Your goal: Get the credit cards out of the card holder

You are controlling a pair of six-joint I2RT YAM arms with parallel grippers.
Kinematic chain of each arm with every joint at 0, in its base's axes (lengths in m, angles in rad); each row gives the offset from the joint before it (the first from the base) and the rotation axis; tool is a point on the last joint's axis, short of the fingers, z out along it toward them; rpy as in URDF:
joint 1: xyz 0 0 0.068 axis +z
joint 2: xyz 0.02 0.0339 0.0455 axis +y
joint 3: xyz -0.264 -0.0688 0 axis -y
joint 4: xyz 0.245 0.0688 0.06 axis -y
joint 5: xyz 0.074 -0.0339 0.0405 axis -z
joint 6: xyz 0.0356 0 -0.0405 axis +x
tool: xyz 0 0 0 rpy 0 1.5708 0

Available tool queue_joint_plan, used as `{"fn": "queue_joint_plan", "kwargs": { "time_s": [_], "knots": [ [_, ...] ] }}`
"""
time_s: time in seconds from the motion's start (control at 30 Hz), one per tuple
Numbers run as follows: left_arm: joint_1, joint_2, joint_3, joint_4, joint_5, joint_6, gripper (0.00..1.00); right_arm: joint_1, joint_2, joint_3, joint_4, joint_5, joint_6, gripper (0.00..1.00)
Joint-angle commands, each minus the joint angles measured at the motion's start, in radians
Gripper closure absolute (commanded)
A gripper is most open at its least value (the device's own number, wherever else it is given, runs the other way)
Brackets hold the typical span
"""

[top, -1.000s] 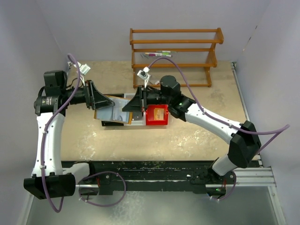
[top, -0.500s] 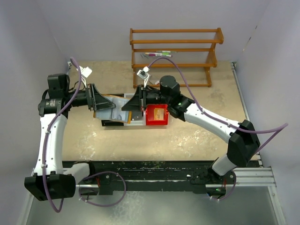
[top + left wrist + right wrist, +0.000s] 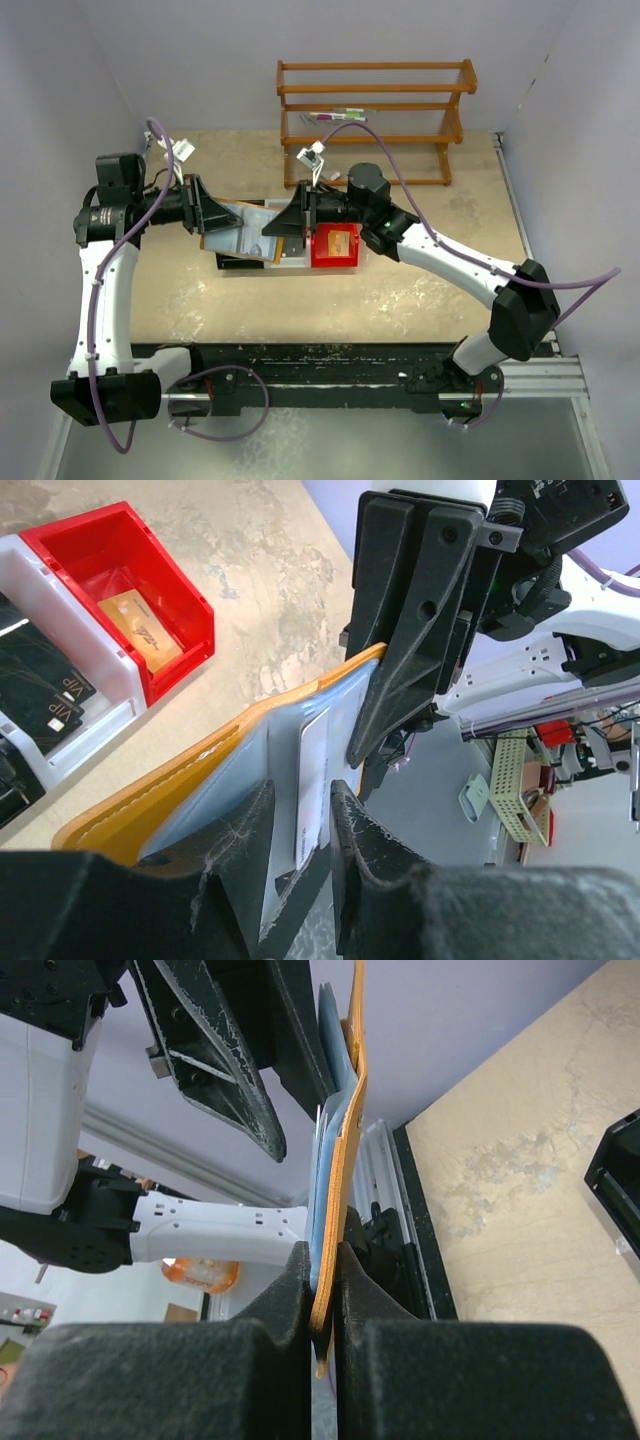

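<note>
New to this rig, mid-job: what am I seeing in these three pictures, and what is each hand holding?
Two robot arms are bolted at the near edge of the table. The overhead picture looks down on both; the other two come from a camera on each wrist. The right hand is clamped on the orange edge of the card holder, holding it up. The left hand has its fingers either side of a pale card in the holder's blue-grey inside; whether it grips yet, I cannot tell. On the table are a red bin with an orange card inside, a white bin with black cards, and a wooden rack at the back.
</note>
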Motion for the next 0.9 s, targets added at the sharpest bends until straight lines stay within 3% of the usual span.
{"fn": "queue_joint_plan", "kwargs": {
  "time_s": [0.0, 0.33, 0.6, 0.87],
  "knots": [
    [-0.004, 0.0, 0.04, -0.028, -0.034, 0.069, 0.68, -0.004, -0.054, 0.004, 0.108, -0.038, 0.02, 1.0],
    [-0.004, 0.0, -0.045, 0.038, 0.083, -0.022, 0.69, -0.004, -0.005, 0.013, 0.192, -0.053, 0.076, 1.0],
    [-0.004, 0.016, -0.03, -0.014, 0.119, 0.016, 0.77, -0.007, 0.027, -0.012, 0.324, -0.095, 0.162, 1.0],
    [-0.004, 0.027, -0.038, 0.0, 0.133, -0.004, 0.78, -0.008, 0.046, -0.008, 0.336, -0.107, 0.169, 1.0]
  ]
}}
